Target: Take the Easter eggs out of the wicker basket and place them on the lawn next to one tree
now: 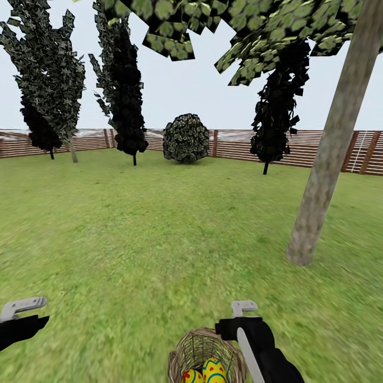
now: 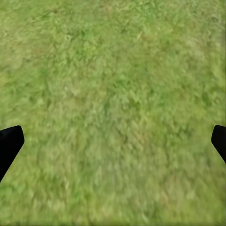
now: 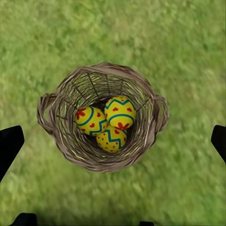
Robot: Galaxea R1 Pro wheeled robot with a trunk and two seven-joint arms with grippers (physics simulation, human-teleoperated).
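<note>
The wicker basket (image 3: 61,141) stands upright on the lawn (image 1: 133,239) and holds the three Easter eggs (image 3: 120,112) (image 3: 90,120) (image 3: 111,139), yellow with blue zigzags and red marks. My right gripper (image 3: 115,141) hangs open straight above the basket, fingers spread wider than its rim, touching nothing. In the head view the basket (image 1: 183,348) sits at the bottom edge beside my right arm (image 1: 258,340), with two eggs (image 1: 214,369) showing. My left gripper (image 2: 113,141) is open over bare grass, off to the left. The tree (image 1: 327,165), with its pale trunk, rises ahead to the right.
Dark narrow trees (image 1: 125,90) (image 1: 276,111) and a round shrub (image 1: 185,138) stand along the brown slat fence (image 1: 234,143) at the far end. Open grass stretches between me and them, and around the pale trunk's foot (image 1: 302,250).
</note>
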